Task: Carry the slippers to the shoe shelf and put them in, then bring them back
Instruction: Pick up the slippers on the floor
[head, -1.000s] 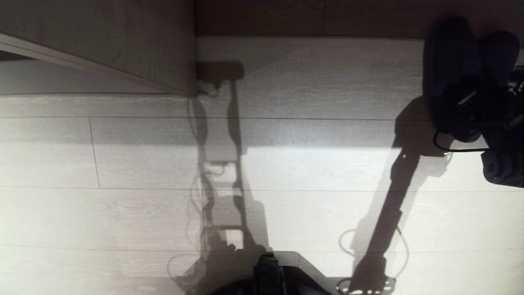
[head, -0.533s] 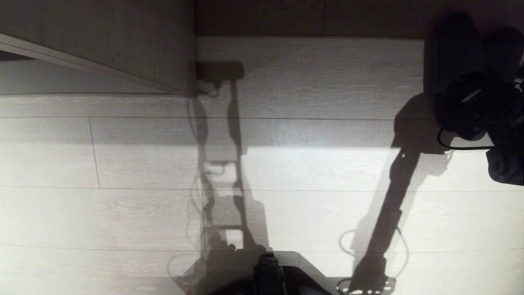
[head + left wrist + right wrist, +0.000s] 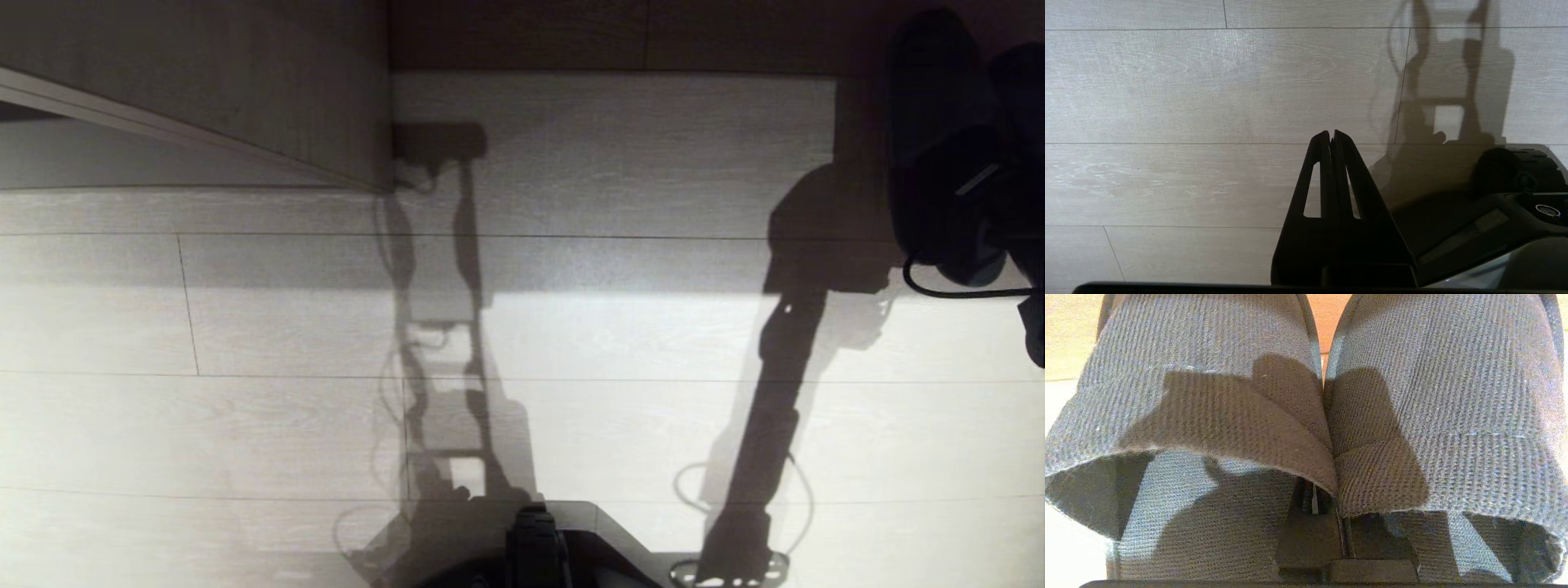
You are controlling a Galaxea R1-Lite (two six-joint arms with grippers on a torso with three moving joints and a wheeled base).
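Right hand [image 3: 1337, 522] pinched tight on the slippers [image 3: 1208, 416] — black knit, inner edges pressed together.

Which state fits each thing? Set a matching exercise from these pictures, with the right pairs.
Column one:
1. slippers
2. left pincer
3. right pincer
4. floor

Column two:
A. shut, holding nothing, over bare planks
B. pale wood planks crossed by shadows
C. black knit fabric, side by side, inner edges pinched together
D. shut on the fabric edges

Pairs: 1-C, 2-A, 3-D, 4-B
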